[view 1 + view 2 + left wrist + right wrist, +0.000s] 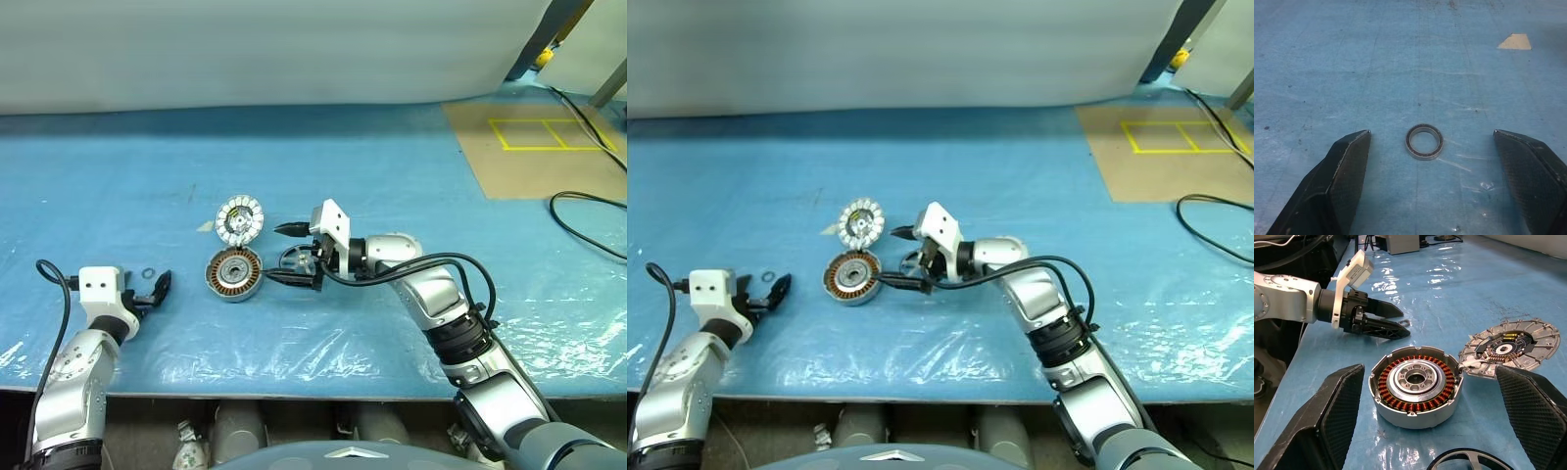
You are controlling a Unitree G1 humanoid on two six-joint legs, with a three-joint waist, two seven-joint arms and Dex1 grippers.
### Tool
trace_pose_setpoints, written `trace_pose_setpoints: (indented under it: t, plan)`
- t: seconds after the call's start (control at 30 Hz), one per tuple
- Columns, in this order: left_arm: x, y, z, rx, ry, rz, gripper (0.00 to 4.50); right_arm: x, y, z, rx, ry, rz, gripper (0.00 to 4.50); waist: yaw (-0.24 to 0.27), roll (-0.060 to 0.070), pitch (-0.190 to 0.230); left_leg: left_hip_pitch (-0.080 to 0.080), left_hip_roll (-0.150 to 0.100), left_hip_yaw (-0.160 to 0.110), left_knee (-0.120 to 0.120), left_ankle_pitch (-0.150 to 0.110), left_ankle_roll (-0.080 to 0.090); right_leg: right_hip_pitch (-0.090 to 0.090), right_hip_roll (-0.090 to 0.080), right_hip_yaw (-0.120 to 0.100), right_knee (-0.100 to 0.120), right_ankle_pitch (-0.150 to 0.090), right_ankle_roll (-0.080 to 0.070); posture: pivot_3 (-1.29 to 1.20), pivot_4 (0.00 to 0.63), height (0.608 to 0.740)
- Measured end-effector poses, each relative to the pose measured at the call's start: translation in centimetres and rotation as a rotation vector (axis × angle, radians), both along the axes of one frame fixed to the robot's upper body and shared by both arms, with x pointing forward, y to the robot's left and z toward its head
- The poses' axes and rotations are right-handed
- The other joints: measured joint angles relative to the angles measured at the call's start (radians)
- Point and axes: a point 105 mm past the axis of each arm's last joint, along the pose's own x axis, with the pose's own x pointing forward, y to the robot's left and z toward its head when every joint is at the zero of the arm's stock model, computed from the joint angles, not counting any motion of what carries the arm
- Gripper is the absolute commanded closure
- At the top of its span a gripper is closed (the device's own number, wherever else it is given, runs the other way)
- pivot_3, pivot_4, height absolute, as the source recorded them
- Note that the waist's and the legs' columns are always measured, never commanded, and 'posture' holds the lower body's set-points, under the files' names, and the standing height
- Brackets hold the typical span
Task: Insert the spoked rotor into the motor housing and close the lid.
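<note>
Silver arms, black cables, white wrist blocks, black pointed fingers (291, 230).

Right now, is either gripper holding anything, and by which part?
Nothing is held. The left gripper stands open around a small ring on the table; the right gripper is open beside the motor housing.

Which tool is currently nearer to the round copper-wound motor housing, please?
Right. The right tool sits just beside the motor housing, open toward it; the left tool lies farther off, by a small metal ring.

Head stereo pair looking down over blue table (411, 176), wrist views close, low, forward.
</note>
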Motion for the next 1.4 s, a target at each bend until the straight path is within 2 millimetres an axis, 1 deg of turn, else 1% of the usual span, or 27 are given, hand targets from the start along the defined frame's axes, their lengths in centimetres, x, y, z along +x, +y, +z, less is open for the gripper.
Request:
trace_pose_setpoints:
  t: [0.03,0.07,0.17,0.27,0.3,0.5,0.63,0.7,0.87,0.97,1.07,1.17,1.23,1.33,1.4]
  plan:
    - [0.0,0.0,0.0,-0.005,0.003,0.001,1.18,0.0,0.0,0.0,-0.001,-0.001,-0.001,0.0,0.0,0.0,0.0,0.0,0.0,0.0,0.0,0.0,0.0,0.0,0.0,0.0,0.0,0.0,0.0,0.0,0.15,0.74]
    - [0.0,-0.1,-0.1,-0.016,0.009,0.007,1.46,0.0,0.0,0.0,-0.002,-0.004,-0.002,0.0,0.0,0.0,0.0,0.0,0.0,0.0,0.0,0.0,0.0,0.0,0.0,0.0,0.0,0.0,0.0,0.0,0.15,0.74]
    - [-0.1,0.3,-0.1,-0.023,0.016,0.036,2.52,0.0,0.0,0.0,0.0,-0.007,-0.002,0.0,0.0,0.0,0.0,0.0,0.0,0.0,0.0,0.0,0.0,0.001,0.0,0.0,0.0,0.0,0.0,0.0,0.15,0.74]
    - [-0.2,0.8,-0.1,-0.026,0.021,0.064,3.49,0.1,0.0,0.0,0.0,-0.007,-0.002,0.0,0.0,0.0,0.0,0.0,0.0,0.0,0.0,0.0,0.0,0.001,0.0,0.0,0.0,0.0,0.0,0.0,0.15,0.74]
    - [-0.2,0.8,-0.1,-0.028,0.021,0.069,3.73,0.1,0.0,0.0,0.0,-0.007,-0.002,0.0,0.0,0.0,0.0,0.0,0.0,0.0,0.0,0.0,0.0,0.001,0.0,0.0,0.0,0.0,0.0,0.0,0.15,0.74]
    - [-0.2,0.8,-0.1,-0.06,0.005,0.067,3.73,0.1,-0.1,-0.1,0.0,-0.003,-0.003,0.0,0.0,0.0,0.0,0.0,0.0,0.0,0.0,0.0,0.0,0.002,0.0,0.0,0.0,0.0,0.0,0.0,0.15,0.74]
    - [-0.1,-0.5,0.3,-0.143,-0.057,-0.009,3.73,0.1,0.0,-0.1,0.003,-0.002,-0.003,0.0,0.001,0.0,0.0,0.0,0.0,-0.001,0.0,0.0,0.0,0.002,0.0,0.0,0.0,0.0,0.0,0.0,0.15,0.74]
    - [-0.1,-1.5,1.4,-0.179,-0.129,-0.082,3.73,0.1,0.0,0.0,0.009,-0.001,-0.003,0.0,0.002,0.0,0.0,0.0,0.0,-0.001,0.0,0.0,0.0,0.002,0.0,0.0,-0.001,0.0,0.0,0.0,0.15,0.74]
    - [-0.1,-4.4,6.0,-0.19,-0.322,-0.306,3.73,0.1,-0.1,0.5,0.034,0.01,0.007,0.0,0.002,0.0,0.0,0.0,0.0,-0.001,0.0,0.0,0.0,0.002,0.0,-0.001,0.0,0.0,0.0,0.0,0.15,0.74]
    - [-0.1,-6.1,7.3,-0.177,-0.352,-0.436,3.73,0.0,-0.4,0.4,0.027,0.023,0.021,0.0,0.002,0.0,0.0,0.001,0.0,-0.001,0.0,0.0,0.0,0.002,0.0,0.0,0.0,0.0,0.0,0.0,0.15,0.74]
    - [-0.3,-7.6,7.5,-0.15,-0.33,-0.559,3.73,0.0,-0.7,0.3,0.014,0.021,0.028,0.0,0.0,0.0,0.0,0.001,0.0,-0.001,0.0,0.0,0.0,0.002,0.0,0.0,-0.001,0.0,0.0,0.0,0.15,0.74]
    - [-0.3,-9.1,7.3,-0.113,-0.299,-0.669,3.73,-0.4,-1.7,0.0,-0.03,0.008,0.053,0.0,0.001,0.0,0.0,0.001,0.0,-0.001,0.0,0.0,0.0,0.002,0.0,0.0,-0.001,0.0,0.0,0.0,0.15,0.74]
    - [-0.3,-9.5,7.2,-0.083,-0.278,-0.711,3.73,-0.6,-2.1,-0.3,-0.05,0.012,0.064,0.0,0.001,0.0,0.0,0.001,0.0,-0.001,0.0,0.0,0.0,0.002,0.0,0.0,0.0,0.0,0.0,0.0,0.15,0.74]
    - [-0.1,-10.2,6.1,-0.011,-0.212,-0.774,3.73,-0.8,-2.5,-0.8,-0.073,0.028,0.082,0.0,-0.001,0.0,0.0,0.001,0.0,-0.001,0.0,0.0,0.0,0.002,0.0,0.0,0.0,0.0,0.0,0.0,0.15,0.74]
    - [0.1,-10.4,5.3,0.0,-0.182,-0.793,3.73,-0.9,-2.7,-0.9,-0.086,0.034,0.088,0.0,-0.001,0.0,0.0,0.001,0.0,-0.001,0.0,0.0,0.0,0.002,0.0,0.0,0.0,0.0,0.0,0.0,0.15,0.74]
